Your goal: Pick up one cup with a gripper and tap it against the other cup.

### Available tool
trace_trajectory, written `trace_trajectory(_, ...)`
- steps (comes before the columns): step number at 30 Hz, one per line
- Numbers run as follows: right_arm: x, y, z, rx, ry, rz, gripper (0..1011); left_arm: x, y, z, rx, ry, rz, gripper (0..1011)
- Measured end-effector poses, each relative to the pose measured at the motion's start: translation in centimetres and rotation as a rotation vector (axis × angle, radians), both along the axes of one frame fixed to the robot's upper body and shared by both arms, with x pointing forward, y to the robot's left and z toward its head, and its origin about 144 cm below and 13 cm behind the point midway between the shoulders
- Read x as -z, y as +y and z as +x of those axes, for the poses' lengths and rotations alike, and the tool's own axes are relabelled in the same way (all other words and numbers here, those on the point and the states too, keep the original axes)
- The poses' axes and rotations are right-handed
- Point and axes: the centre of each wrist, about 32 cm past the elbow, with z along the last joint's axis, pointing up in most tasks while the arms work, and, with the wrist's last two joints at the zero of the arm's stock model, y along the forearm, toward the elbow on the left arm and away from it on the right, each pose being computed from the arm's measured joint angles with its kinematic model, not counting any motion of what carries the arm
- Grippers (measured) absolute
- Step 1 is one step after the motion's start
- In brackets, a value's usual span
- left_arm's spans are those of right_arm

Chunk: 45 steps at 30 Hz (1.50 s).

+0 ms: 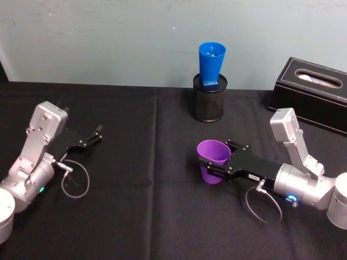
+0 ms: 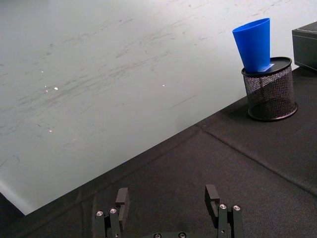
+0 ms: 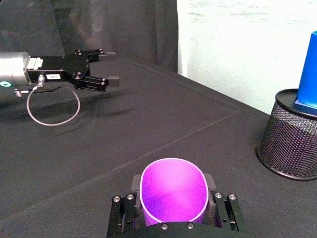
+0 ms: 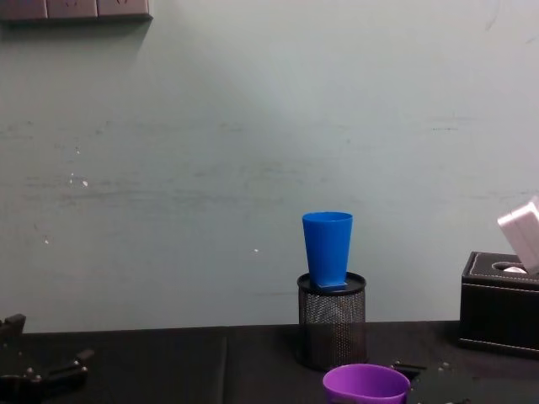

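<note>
Black cloth table [image 1: 141, 216], pale wall [image 1: 108, 38]; right claw [image 1: 217, 162] pinches purple cup [image 1: 213, 161].

Purple cup [image 1: 213, 157] – blue cup [image 1: 211, 63], blk mesh holder [image 1: 209, 99]

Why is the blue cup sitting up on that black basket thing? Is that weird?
A little odd, yes. The blue cup stands upright on top of the black mesh pen holder, not on the table. Nothing is spilled or broken. The right end effector holds the purple cup.
</note>
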Motion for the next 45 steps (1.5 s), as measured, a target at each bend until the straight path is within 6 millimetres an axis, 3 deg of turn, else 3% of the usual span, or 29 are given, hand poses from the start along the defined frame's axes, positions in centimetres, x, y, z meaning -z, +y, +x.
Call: trace_trajectory(45, -0.04, -0.01, -0.01, 0.001, 0.0, -0.001, 720, 0.0, 0.0, 0.0, 0.0, 0.0, 0.0, 1005)
